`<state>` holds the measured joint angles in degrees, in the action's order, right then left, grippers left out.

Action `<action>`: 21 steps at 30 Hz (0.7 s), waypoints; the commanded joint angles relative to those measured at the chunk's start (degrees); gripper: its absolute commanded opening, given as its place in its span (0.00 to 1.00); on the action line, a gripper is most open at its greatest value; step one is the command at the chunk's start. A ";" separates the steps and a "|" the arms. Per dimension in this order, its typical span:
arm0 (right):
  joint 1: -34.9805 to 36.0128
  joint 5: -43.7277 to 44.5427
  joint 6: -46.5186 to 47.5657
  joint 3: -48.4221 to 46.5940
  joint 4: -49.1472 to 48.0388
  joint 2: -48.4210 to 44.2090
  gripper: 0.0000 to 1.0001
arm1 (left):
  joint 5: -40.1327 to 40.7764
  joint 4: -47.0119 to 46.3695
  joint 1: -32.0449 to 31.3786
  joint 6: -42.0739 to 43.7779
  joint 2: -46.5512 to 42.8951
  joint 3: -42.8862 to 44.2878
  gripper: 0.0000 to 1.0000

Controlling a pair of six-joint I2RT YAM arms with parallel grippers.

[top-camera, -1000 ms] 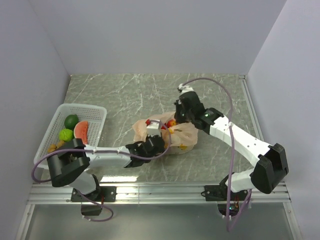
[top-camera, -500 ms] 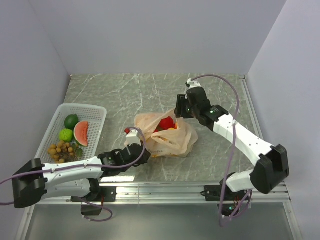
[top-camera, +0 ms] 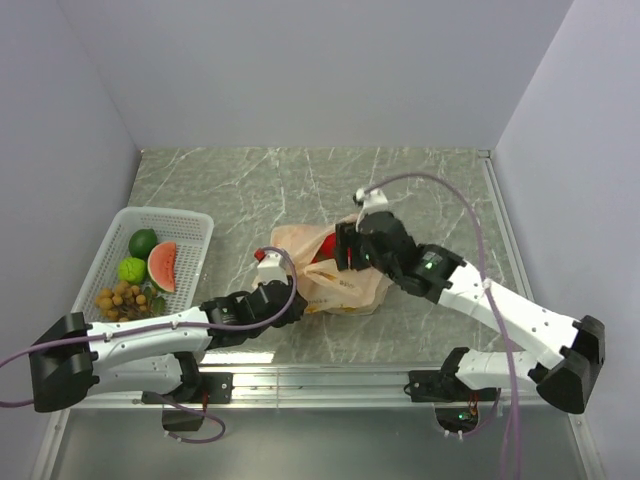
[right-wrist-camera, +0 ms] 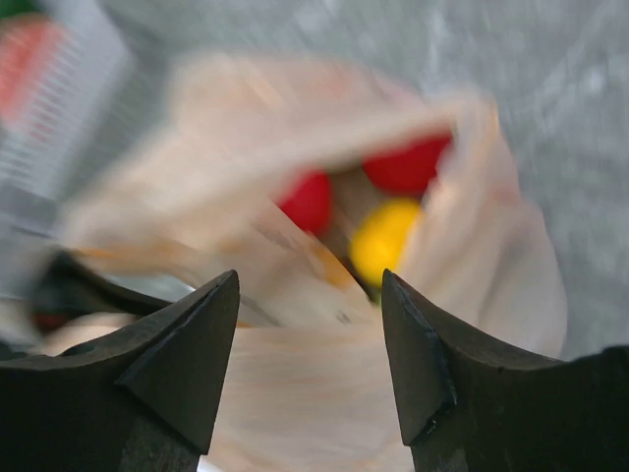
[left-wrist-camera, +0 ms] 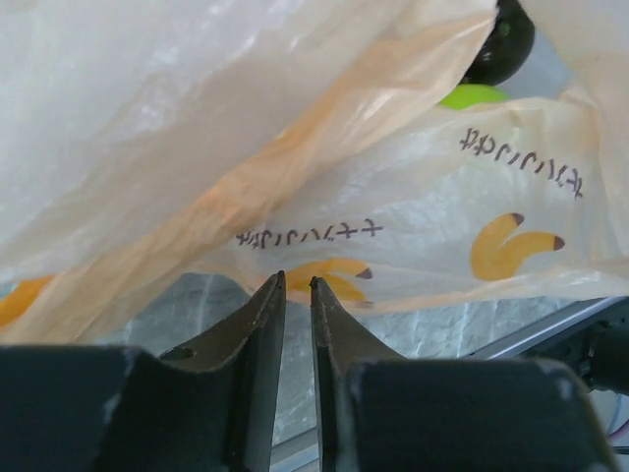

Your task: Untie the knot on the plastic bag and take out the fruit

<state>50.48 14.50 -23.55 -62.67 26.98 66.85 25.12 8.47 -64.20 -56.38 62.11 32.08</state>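
The desk is a grey-green slab veined with pale marble-like lines, boxed in by plain lavender-white walls on the left, back and right. A silver aluminium rail runs along its near edge, where both arm bases are bolted.

Near the middle of the desk lies the plastic bag, thin, crinkly and pale peach, printed with yellow banana marks and lines of dark script. Its mouth gapes open toward the back, and inside show the fruit: a red apple, a second red one and a yellow lemon. The left wrist view also catches a bright green fruit and a dark one through a fold. No knot can be made out.

The left hand sits low at the bag's near-left side, its two dark fingers a narrow slit apart, gripping nothing, tips just short of the plastic. The right hand hovers over the bag's open mouth from the right, fingers spread wide, with nothing between them; its view is blurred.

At the left wall a white lattice basket holds a dark green fruit, a lime-green one, a red watermelon slice and a cluster of tan berries.
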 commanded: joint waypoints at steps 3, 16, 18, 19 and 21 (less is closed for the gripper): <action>-1.69 5.71 -10.89 17.04 6.50 -4.70 0.63 | -0.07 1.64 -0.04 -1.37 -0.93 1.50 0.22; -4.34 4.93 -17.15 27.08 2.29 -20.18 0.12 | -7.28 -10.85 -0.31 13.47 -2.27 13.17 0.65; -4.34 3.96 -15.75 26.20 1.76 -20.53 0.07 | -6.67 -9.88 -0.39 14.80 2.74 17.13 0.64; -4.34 3.35 -15.39 25.33 1.50 -20.53 0.06 | -6.49 -10.48 -0.39 16.11 4.32 17.75 0.64; -4.34 2.46 -14.95 24.80 1.14 -20.62 0.05 | -5.70 -13.37 -0.39 16.83 8.89 18.55 0.64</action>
<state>46.35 17.54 -39.53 -34.87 30.85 47.18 19.55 -1.52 -64.23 -43.94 66.30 49.08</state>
